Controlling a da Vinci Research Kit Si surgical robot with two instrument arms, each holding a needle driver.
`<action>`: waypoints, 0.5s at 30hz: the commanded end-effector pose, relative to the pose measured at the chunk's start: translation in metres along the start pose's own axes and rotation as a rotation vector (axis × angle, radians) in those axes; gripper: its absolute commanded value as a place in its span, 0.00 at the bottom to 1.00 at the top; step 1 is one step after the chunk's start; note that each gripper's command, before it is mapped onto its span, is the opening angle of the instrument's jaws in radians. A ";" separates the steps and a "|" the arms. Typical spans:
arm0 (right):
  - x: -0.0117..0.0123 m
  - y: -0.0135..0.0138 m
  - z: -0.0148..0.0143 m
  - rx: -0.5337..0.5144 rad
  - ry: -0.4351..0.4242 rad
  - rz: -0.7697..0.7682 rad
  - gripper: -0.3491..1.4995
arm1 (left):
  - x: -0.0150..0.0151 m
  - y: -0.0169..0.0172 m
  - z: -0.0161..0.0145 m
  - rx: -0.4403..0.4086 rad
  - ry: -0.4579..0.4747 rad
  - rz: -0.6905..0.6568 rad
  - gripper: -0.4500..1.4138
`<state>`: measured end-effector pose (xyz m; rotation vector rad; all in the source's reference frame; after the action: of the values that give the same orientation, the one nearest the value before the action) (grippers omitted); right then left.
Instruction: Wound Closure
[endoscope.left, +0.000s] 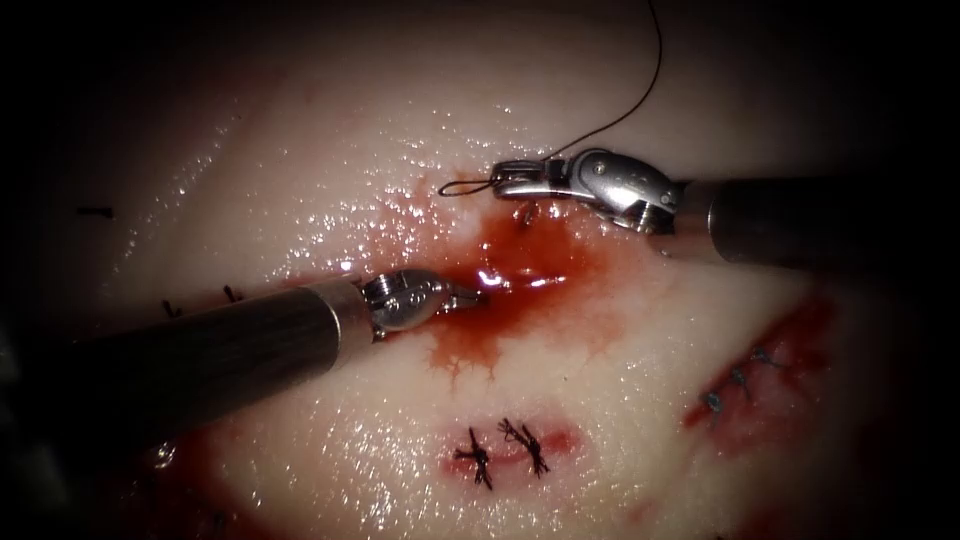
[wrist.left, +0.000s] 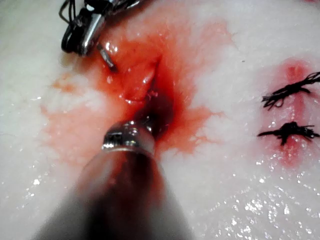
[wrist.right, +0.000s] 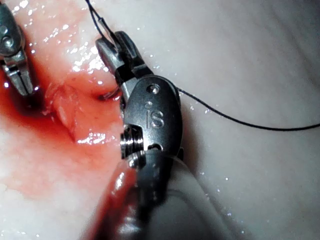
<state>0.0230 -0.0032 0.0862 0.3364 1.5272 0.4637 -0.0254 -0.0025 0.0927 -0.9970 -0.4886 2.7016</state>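
Observation:
The cut (endoscope.left: 520, 272) lies in the middle of the tissue (endoscope.left: 620, 400), pooled with red fluid (endoscope.left: 470, 345). My right tool (endoscope.left: 503, 183) hovers just beyond the cut with its jaws shut on the curved needle (endoscope.left: 524, 213). A short dark piece of the needle drops from the jaws into the tissue at the cut's far edge, also seen as needle (wrist.left: 105, 56) and needle (wrist.right: 109, 94). Thread (endoscope.left: 655, 70) forms a small loop (endoscope.left: 458, 187) at the jaw tips and runs up out of view. My left tool (endoscope.left: 468, 295) comes from the left, jaws shut, tip in the fluid at the cut's left end.
Two dark finished stitches (endoscope.left: 500, 450) sit nearer the camera, seen too as stitches (wrist.left: 290, 110). Several more stitches (endoscope.left: 740, 380) close a red-stained cut at the right. Short thread ends (endoscope.left: 200, 300) lie beside the left shaft.

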 end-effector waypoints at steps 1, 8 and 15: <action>-0.0005 0.0002 0.0012 0.010 0.030 0.038 0.00 | 0.0000 -0.0002 0.0009 0.000 0.001 0.000 0.04; -0.0005 0.0005 0.0026 0.026 0.115 0.289 0.00 | 0.0000 -0.0002 0.0011 0.003 0.000 0.000 0.04; -0.0005 -0.0008 0.0029 -0.058 0.126 0.462 0.00 | 0.0000 -0.0001 0.0012 0.002 -0.003 0.001 0.04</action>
<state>0.0252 -0.0037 0.0860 0.6309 1.5523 0.9108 -0.0257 -0.0026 0.0929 -0.9922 -0.4842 2.7026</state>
